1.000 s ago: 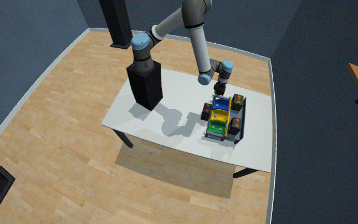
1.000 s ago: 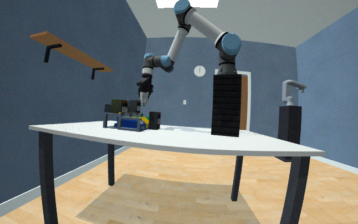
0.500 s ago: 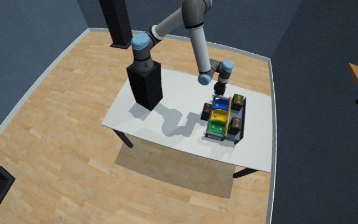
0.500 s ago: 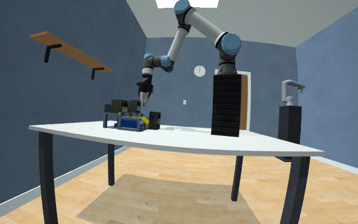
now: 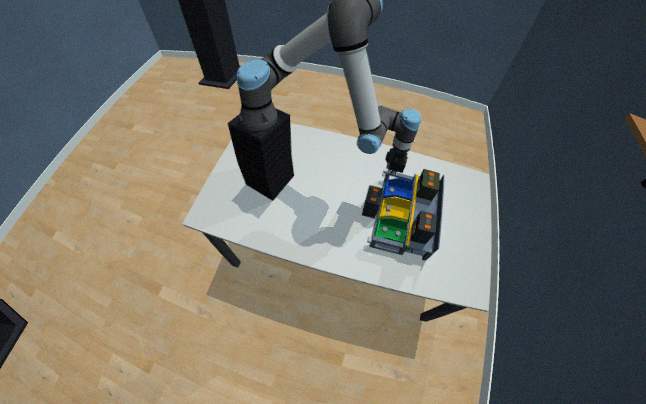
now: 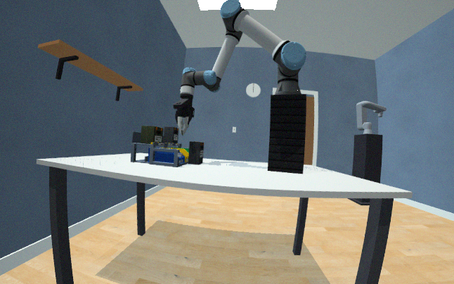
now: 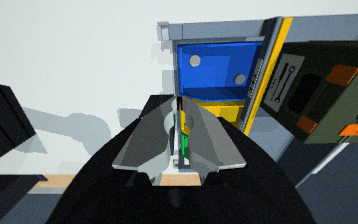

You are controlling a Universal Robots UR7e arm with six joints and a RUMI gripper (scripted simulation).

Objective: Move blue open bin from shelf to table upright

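On the white table (image 5: 310,165) — blue-walled room, wood floor — end effector (image 6: 182,131) hovers closed, holding nothing.

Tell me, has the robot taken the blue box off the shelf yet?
Not yet. The blue bin sits in the shelf beside the yellow bin, with two grey parts in it. The pincer hangs above it, shut and holding nothing. Grabbing, lifting out and setting the bin upright on the table all remain.

Overhead, side and close wrist views share the shelf (image 5: 413,214).
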